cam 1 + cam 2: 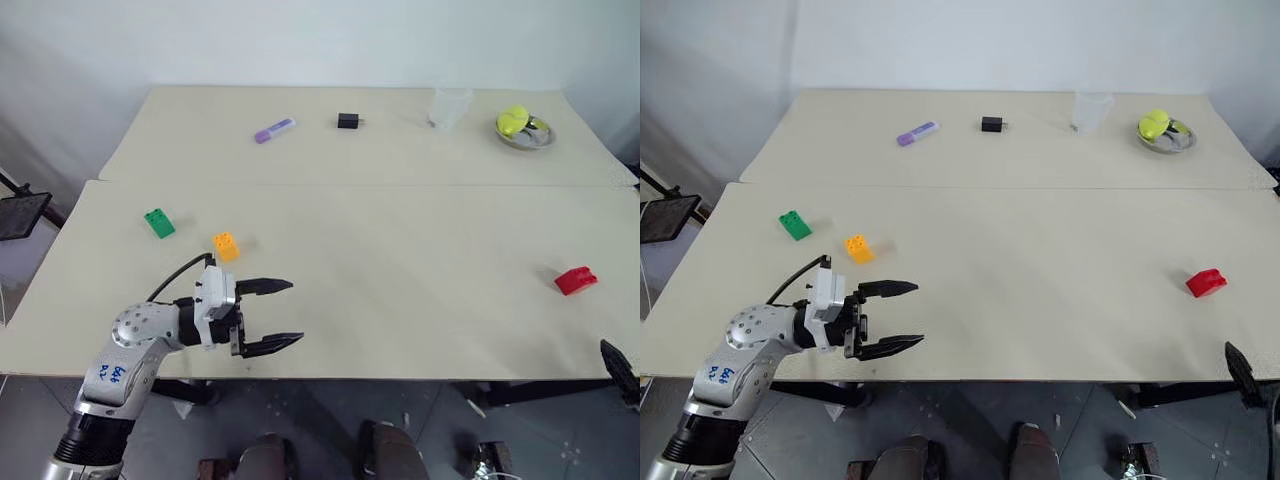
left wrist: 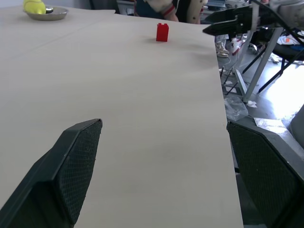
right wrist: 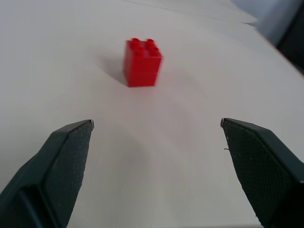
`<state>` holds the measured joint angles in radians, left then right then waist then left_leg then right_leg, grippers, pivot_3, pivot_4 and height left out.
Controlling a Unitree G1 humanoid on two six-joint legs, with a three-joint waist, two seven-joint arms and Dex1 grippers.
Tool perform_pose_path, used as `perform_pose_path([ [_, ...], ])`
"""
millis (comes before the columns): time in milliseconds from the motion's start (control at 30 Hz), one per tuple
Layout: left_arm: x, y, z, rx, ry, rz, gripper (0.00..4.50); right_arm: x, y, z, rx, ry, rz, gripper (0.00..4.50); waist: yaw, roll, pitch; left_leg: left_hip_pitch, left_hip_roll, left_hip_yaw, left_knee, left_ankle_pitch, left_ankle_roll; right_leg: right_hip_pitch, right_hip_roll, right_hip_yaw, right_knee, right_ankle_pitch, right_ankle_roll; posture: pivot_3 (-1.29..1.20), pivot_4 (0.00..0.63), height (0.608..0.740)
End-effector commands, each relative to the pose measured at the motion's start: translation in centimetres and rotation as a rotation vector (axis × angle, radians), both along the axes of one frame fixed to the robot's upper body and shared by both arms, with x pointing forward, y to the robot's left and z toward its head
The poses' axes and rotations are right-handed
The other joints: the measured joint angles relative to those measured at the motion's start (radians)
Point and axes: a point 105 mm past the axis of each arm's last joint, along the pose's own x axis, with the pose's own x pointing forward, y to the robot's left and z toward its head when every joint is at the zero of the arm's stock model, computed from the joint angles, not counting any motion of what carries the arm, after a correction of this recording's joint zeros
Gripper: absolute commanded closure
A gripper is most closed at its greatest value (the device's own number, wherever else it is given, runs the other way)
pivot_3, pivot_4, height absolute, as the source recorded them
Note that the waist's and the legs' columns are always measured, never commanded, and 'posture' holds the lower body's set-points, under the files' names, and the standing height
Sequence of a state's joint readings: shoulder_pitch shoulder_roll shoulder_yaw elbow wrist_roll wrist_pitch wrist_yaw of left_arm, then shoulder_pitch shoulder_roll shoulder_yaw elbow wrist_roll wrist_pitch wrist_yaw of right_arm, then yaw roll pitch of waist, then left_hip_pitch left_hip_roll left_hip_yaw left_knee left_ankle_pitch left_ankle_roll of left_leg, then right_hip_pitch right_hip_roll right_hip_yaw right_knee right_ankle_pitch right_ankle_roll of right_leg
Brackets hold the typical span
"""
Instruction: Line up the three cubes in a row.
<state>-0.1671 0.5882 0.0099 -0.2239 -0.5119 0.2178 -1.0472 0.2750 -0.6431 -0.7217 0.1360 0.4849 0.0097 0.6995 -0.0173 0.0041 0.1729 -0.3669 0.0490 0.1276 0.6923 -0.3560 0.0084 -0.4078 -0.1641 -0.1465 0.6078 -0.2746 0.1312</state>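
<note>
No row is formed yet: the green cube (image 1: 158, 222) and orange-yellow cube (image 1: 226, 245) sit near the bench's (image 1: 400, 260) left edge, the red cube (image 1: 576, 279) far right, both the left claw (image 1: 272, 316) and right claw (image 3: 156, 130) wide and empty.

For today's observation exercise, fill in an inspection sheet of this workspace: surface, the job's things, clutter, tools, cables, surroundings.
Surface: two pale tables pushed together, a seam between them.
Job's things: green cube and orange cube close together on the near table's left; red cube far off on its right; not in a row.
Clutter: purple oblong thing, small black block, clear cup and a bowl holding something yellow-green, all on the far table.
Tools: left tool open, empty, over the near edge; right tool open, facing the red cube.
Cables: black cable looping at the left wrist.
Surroundings: white wall behind, grey floor.
</note>
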Motion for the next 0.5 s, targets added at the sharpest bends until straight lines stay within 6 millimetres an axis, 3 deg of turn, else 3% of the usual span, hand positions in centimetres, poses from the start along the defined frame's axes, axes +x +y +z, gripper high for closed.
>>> perform_pose_path([
  [33,0.1,0.3,1.0,-0.025,-0.02,0.012,0.03,2.5,-1.7,1.6,-0.019,0.044,-0.044,0.0,-0.001,0.0,0.0,0.0,0.0,0.0,0.0,0.0,0.0,0.0,0.0,0.0,0.0,0.0,0.0,0.0,0.15,0.74],
  [267,-0.3,0.4,0.6,-0.028,0.035,0.0,0.03,8.7,-2.3,2.2,-0.024,0.111,-0.013,0.0,0.002,0.0,0.0,-0.002,0.0,0.005,0.001,0.0,0.0,-0.001,0.0,-0.002,0.002,0.0,0.0,0.0,0.15,0.74],
  [500,-0.7,0.7,0.7,-0.022,0.044,0.014,0.03,11.1,-2.2,1.6,-0.031,0.158,0.018,0.0,0.012,0.0,0.0,-0.002,0.0,0.006,0.001,0.0,0.0,-0.001,0.0,-0.001,0.001,0.0,0.0,0.0,0.15,0.74],
])
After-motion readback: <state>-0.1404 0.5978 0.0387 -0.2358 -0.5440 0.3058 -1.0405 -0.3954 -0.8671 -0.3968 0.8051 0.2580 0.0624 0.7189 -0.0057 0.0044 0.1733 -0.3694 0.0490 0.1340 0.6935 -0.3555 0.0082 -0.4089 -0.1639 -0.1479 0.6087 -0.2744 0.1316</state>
